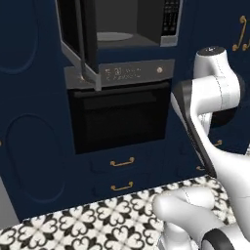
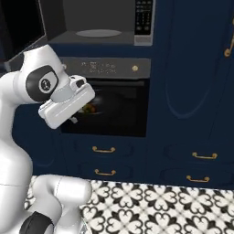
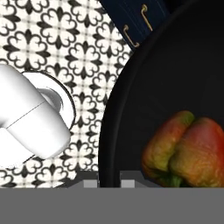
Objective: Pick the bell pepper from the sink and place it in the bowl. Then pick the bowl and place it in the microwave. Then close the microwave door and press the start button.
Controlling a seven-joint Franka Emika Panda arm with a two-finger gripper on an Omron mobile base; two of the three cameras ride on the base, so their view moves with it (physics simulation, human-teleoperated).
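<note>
Open microwave at top, grey turntable plate inside, keypad at its right. Below, oven with dark door. White arm's hand raised before oven door, bowl with pepper at its tip. Brass-handled drawers beneath; patterned floor.

Bell pepper: orange-red, mottled green, lobed, with a green stem. Lies inside the bowl, near its rim.

Bowl: round, black, upright. Carried in the air by the gripper, which is closed on its rim, over the patterned floor and in front of the dark oven door.

Microwave: built-in, black cavity with a grey-silver frame, keypad strip at right, round pale turntable inside.

Microwave door: swung open to the left.
</note>
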